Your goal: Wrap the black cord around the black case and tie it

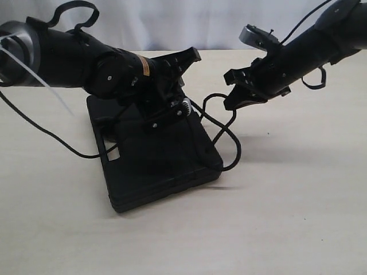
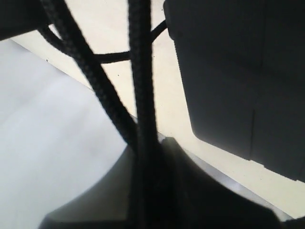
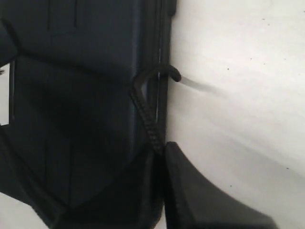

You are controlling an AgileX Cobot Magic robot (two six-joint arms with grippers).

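Here: black case [image 1: 155, 166] flat on table [image 1: 287, 217], left of middle. Black cord [image 3: 148, 121] loops off case's right side, up to right gripper [image 1: 232, 102]; jaws shut tight on cord. Left gripper [image 1: 167, 112] low over case's far part, jaws narrow, pinching two cord strands.

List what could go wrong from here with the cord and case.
1. The right claw grips the cord near its tip, and only a short end shows beyond it. A tug could pull it free.
2. Two strands run into the left claw, where they might cross or jam.
3. A slack loop hangs in the air beside the case. Tightening may catch a corner or drag the case.
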